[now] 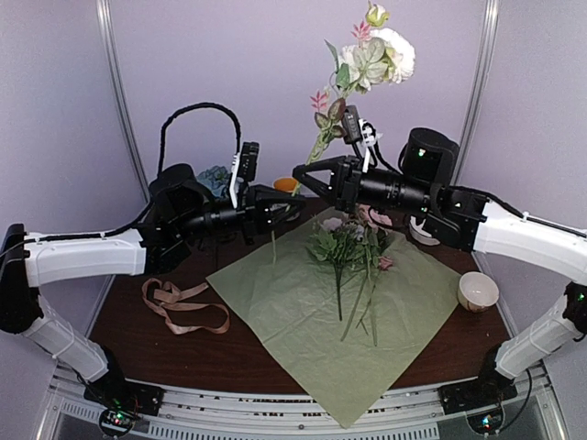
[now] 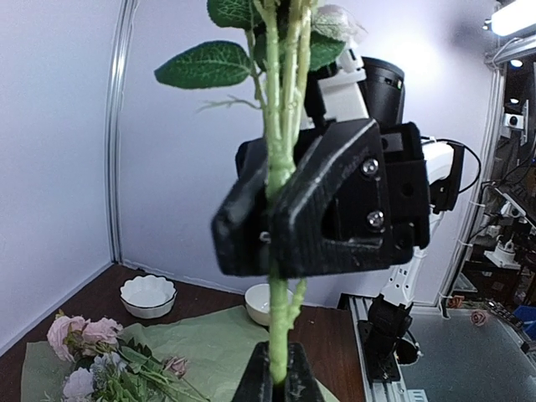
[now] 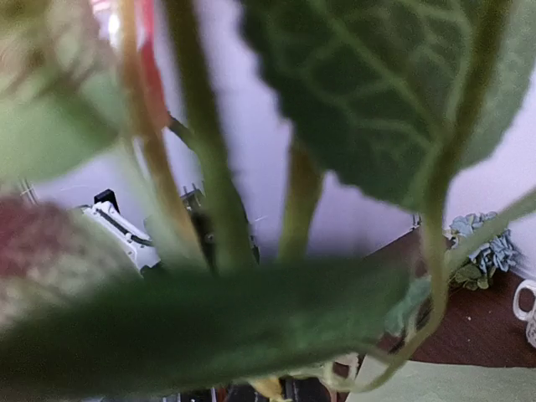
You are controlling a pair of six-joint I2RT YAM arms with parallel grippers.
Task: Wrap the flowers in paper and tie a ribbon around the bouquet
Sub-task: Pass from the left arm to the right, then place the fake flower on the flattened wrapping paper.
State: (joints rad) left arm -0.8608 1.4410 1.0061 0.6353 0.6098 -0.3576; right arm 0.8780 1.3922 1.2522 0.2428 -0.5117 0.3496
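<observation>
A tall flower sprig (image 1: pixel 371 50) with white and pink blooms stands upright above the table. My left gripper (image 1: pixel 286 205) is shut on its green stem (image 2: pixel 279 335) low down. Just above it, my right gripper (image 1: pixel 307 174) is closing its black jaws on the same stem (image 2: pixel 280 167). More flowers (image 1: pixel 348 247) lie loose on the sage-green paper (image 1: pixel 303 321), which is spread flat. A peach ribbon (image 1: pixel 179 307) lies left of the paper. Blurred leaves (image 3: pixel 251 335) hide the right gripper's own fingers in the right wrist view. No wrapped bouquet is in view.
A white bowl (image 1: pixel 478 291) sits at the paper's right corner, and a white mug (image 1: pixel 422 229) stands behind the left gripper's fingertips. A blue hydrangea (image 1: pixel 215 179) lies at the back left. A scalloped white dish (image 2: pixel 148 295) sits near the back wall.
</observation>
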